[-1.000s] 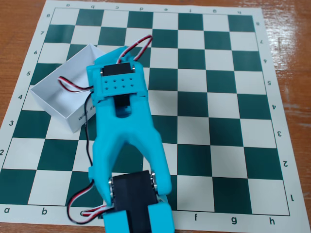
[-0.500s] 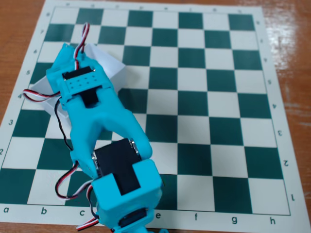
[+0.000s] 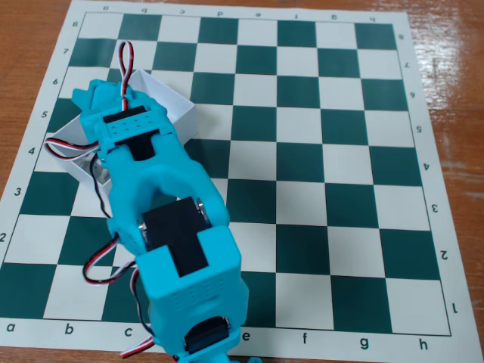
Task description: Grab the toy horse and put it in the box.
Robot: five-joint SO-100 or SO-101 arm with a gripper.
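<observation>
In the fixed view my cyan arm reaches from the bottom edge up to the white box [image 3: 172, 104] on the left side of the chessboard. The arm covers most of the box; only its right corner and a strip of its left wall show. My gripper [image 3: 92, 95] points down over the box's far left part, seen from behind the wrist, so its jaws are hidden. The toy horse partly shows in the box.
The green and white chessboard mat [image 3: 325, 151] lies on a brown wooden table [image 3: 454, 91]. Red, white and black servo cables [image 3: 125, 64] loop beside the wrist and along the arm's left side.
The arm has swung left from the box's right end to over its middle and left part. Its elbow has folded closer to the camera. The gripper end sits a little higher in the picture.
</observation>
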